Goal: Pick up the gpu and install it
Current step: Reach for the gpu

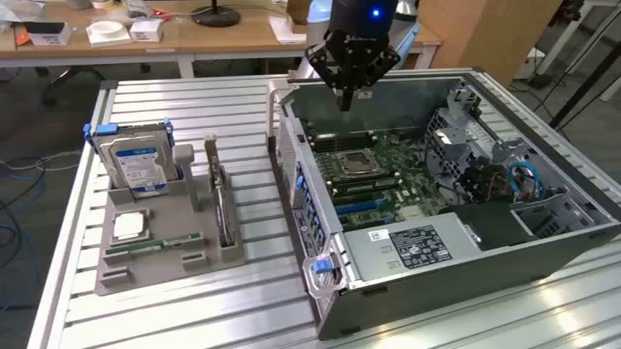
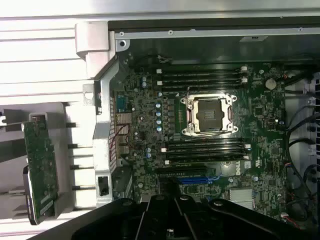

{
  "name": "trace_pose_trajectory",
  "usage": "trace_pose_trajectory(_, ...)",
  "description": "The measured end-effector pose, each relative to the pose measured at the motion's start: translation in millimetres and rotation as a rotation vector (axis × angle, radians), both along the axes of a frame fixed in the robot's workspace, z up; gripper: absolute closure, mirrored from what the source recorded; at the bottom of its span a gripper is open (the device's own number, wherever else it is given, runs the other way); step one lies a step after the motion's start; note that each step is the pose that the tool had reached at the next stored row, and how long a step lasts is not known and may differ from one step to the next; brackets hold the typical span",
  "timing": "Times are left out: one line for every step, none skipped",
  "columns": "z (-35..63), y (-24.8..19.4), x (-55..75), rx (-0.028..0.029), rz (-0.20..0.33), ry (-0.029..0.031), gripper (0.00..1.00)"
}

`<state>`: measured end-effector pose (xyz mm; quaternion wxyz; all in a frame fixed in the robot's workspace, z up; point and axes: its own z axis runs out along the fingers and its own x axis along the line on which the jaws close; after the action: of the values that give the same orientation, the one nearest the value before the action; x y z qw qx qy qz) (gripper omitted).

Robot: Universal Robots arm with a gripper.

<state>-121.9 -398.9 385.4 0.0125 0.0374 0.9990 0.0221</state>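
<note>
**Gripper closed and empty over the case, gpu in its holder**

Exterior view: You had the gripper (image 1: 345,100) hanging above the far end of the open computer case (image 1: 456,294). Its fingers were pressed together into a single point, with nothing between them. Beneath it lay the motherboard (image 1: 388,171) with its bare processor socket (image 1: 355,161). The gpu (image 1: 224,211) was well apart from the gripper, outside the case toward the exterior view's left. It stood on its long edge in a slot of the grey holder (image 1: 160,211), just beside the case's side wall. The holder rested on the slatted metal table (image 1: 194,102). In the same holder, the hard drive (image 1: 136,163) with its blue-and-white label stood upright, farther to the exterior view's left. A narrow green memory stick (image 1: 153,246) lay flat near the holder's near end.

Wrist view: You were looking straight down into the case. The gripper (image 2: 167,207) showed as a dark mass with its fingers drawn together, clamped on nothing. It hung over the motherboard (image 2: 145,110), close to a blue slot (image 2: 197,180). The processor socket (image 2: 209,115) sat open in the middle of the board, with rows of black memory slots (image 2: 200,77) on either side of it. The gpu (image 2: 40,165) appeared as a green card standing in the grey holder (image 2: 7,207), beyond the case's metal wall (image 2: 102,150). Nothing was touching it.
</note>
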Motion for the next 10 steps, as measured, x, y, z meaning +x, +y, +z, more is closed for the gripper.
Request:
trace_pose_trajectory(0.0, 0.0, 0.0, 0.0, 0.0, 0.0, 0.89)
trace_pose_trajectory(0.0, 0.0, 0.0, 0.0, 0.0, 0.0, 0.89)
trace_pose_trajectory(0.0, 0.0, 0.0, -0.0001, 0.0, 0.0, 0.89)
trace_pose_trajectory(0.0, 0.0, 0.0, -0.0001, 0.0, 0.0, 0.89)
trace_pose_trajectory(0.0, 0.0, 0.0, 0.0, 0.0, 0.0, 0.89)
trace_pose_trajectory(-0.1, 0.0, -0.1, 0.0, 0.0, 0.0, 0.89)
trace_pose_trajectory(-0.1, 0.0, -0.2, -0.0001, 0.0, 0.0, 0.89)
trace_pose_trajectory(-0.2, 0.0, -0.4, -0.0001, 0.0, 0.0, 0.89)
trace_pose_trajectory(-0.2, 0.0, -0.5, 0.0, 0.0, 0.0, 0.89)
trace_pose_trajectory(-0.3, 0.0, -0.6, 0.0, 0.0, 0.0, 0.89)
